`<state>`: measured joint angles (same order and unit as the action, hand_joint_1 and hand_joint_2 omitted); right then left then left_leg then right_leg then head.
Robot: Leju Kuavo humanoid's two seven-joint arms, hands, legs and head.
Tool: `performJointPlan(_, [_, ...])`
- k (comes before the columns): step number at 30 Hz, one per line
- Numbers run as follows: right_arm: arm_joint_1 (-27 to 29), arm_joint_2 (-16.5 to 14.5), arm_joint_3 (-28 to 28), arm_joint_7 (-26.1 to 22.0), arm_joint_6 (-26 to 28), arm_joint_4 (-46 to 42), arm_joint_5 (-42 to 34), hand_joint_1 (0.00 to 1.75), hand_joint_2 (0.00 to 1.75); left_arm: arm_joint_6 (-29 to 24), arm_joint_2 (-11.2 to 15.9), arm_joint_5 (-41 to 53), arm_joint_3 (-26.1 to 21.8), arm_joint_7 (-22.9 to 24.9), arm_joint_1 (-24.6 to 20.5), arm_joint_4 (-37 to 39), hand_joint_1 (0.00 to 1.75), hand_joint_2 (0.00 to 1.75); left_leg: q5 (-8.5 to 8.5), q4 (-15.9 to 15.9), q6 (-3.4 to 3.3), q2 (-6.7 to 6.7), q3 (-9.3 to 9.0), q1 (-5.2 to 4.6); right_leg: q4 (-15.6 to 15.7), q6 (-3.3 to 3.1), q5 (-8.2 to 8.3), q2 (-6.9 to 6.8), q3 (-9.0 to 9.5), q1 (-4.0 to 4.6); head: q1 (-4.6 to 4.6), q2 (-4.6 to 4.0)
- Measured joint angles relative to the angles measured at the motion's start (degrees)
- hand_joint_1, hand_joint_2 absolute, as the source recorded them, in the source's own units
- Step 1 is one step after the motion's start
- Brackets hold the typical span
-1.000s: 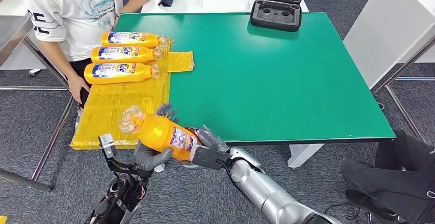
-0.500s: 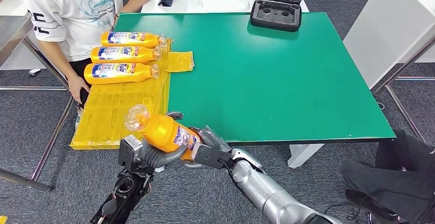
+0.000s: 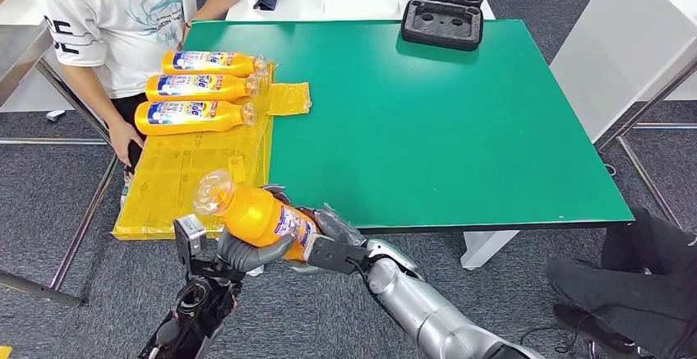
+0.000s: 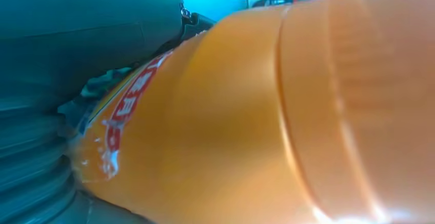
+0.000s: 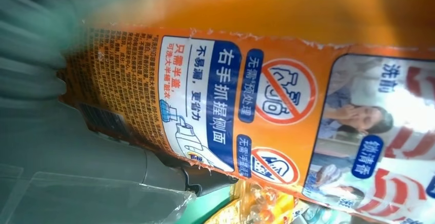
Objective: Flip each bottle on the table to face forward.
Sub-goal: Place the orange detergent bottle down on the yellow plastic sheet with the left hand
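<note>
An orange bottle (image 3: 251, 214) with a clear cap (image 3: 211, 192) hangs tilted above the near left table edge, cap pointing up and left. My left hand (image 3: 245, 254) cups it from below, and my right hand (image 3: 331, 229) grips its base end. In the left wrist view the bottle's orange body (image 4: 287, 121) lies against my grey thumb (image 4: 77, 29). In the right wrist view its back label (image 5: 231, 96) with printed text lies against my hand (image 5: 77, 147). Three more orange bottles (image 3: 196, 116) (image 3: 202, 87) (image 3: 210, 62) lie side by side on the yellow mat (image 3: 177, 178), blue labels up.
A person in a white shirt (image 3: 123, 22) stands at the table's far left corner, one hand (image 3: 127, 141) by the mat. An open black case (image 3: 444, 10) sits at the far edge of the green table (image 3: 444, 129). A white cabinet (image 3: 633, 39) stands to the right.
My left hand has curled in under the bottle. The bottle shifted slightly right, then back left, staying tilted in both hands.
</note>
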<state>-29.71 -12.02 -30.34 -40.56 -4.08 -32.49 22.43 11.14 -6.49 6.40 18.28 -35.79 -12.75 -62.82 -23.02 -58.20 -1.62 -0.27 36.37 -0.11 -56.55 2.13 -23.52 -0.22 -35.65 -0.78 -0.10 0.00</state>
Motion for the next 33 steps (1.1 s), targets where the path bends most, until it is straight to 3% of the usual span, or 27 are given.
performJointPlan(1, [0.0, -0.1, 0.0, 0.0, 0.0, 0.0, 0.1, 0.4, 1.75, 0.5, 0.0, -0.4, 0.0, 0.0, 0.0, 0.0, 1.75, 1.75, 0.0, 0.0, 0.0, 0.0, 0.0, 0.0, 0.0, 0.0, 0.0, 0.0, 0.0, 0.0, 0.0, 0.0])
performJointPlan(10, [0.6, -0.3, 0.0, 0.1, 0.0, 0.1, 0.6, 0.4, 1.75, 1.6, 0.0, -0.9, 0.0, -0.1, 0.1, 0.0, 1.75, 1.75, 0.0, 0.0, 0.0, 0.0, 0.0, 0.0, 0.0, 0.0, 0.0, 0.0, 0.0, 0.0, 0.01, 0.0])
performJointPlan(13, [0.7, -0.3, 0.0, 0.2, 0.0, 0.1, 0.6, 0.1, 1.75, 1.6, 0.0, -0.9, 0.0, -0.1, 0.1, 0.0, 1.75, 1.75, 0.0, 0.0, 0.0, 0.0, 0.0, 0.0, 0.0, 0.0, 0.0, 0.0, 0.0, 0.0, 0.01, 0.0])
performJointPlan(14, [0.7, -0.4, 0.0, 0.2, 0.0, 0.1, 0.7, 0.0, 1.31, 1.6, 0.0, -0.9, 0.0, -0.1, 0.1, 0.0, 1.75, 1.75, 0.0, 0.0, 0.0, 0.0, 0.0, 0.0, 0.0, 0.0, 0.0, 0.0, 0.0, 0.0, 0.01, 0.0])
performJointPlan(17, [0.7, -0.4, 0.0, 0.2, 0.7, 0.0, 0.4, 0.0, 0.0, 1.6, 0.0, -0.9, 0.0, 0.0, 0.2, -0.2, 1.75, 1.75, 0.0, 0.0, 0.0, 0.0, 0.0, 0.0, 0.0, 0.0, 0.0, 0.0, 0.0, 0.0, 0.01, 0.0])
performJointPlan(33, [1.4, -0.4, 2.8, 0.4, 2.3, -0.9, -2.7, 0.0, 0.0, -3.6, -0.1, 1.4, 0.1, 2.2, 0.5, -3.2, 1.75, 1.75, 0.0, 0.0, 0.0, -0.01, 0.0, 0.0, 0.0, 0.0, 0.0, 0.0, 0.01, 0.0, 0.01, 0.0])
